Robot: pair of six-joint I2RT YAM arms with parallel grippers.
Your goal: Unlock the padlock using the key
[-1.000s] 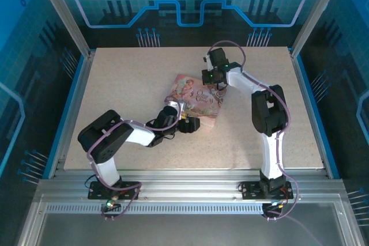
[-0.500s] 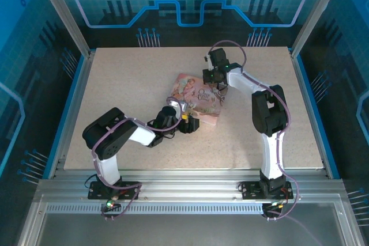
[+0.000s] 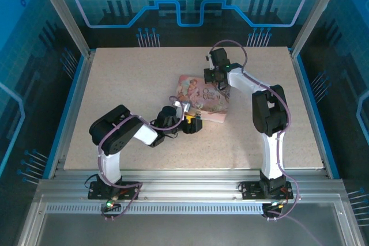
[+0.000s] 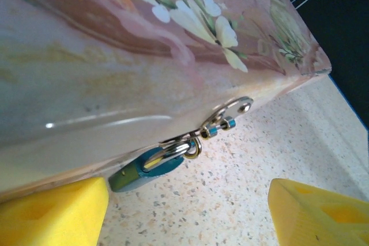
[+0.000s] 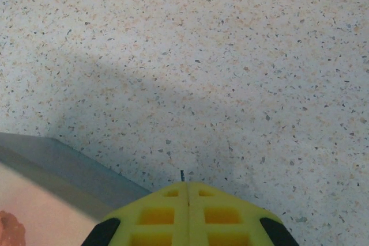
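The padlock, small and teal-blue with a silver shackle, hangs from a metal hasp on the lower edge of the pink printed box. My left gripper is open. One yellow finger sits just left of the padlock and the other stands far to the right, with bare table between them. From above, the left gripper is at the box's near edge. My right gripper is shut, with a thin dark sliver, the key, poking out between its tips. It hovers at the box's far right corner.
The speckled table spreads wide on the left and behind the box. Blue enclosure walls and aluminium posts ring the table. A corner of the pink box shows at the lower left of the right wrist view.
The left arm has pushed right and closer to the box's near edge, and its jaws have narrowed somewhat. The box has shifted slightly to the right. The right gripper has barely moved.
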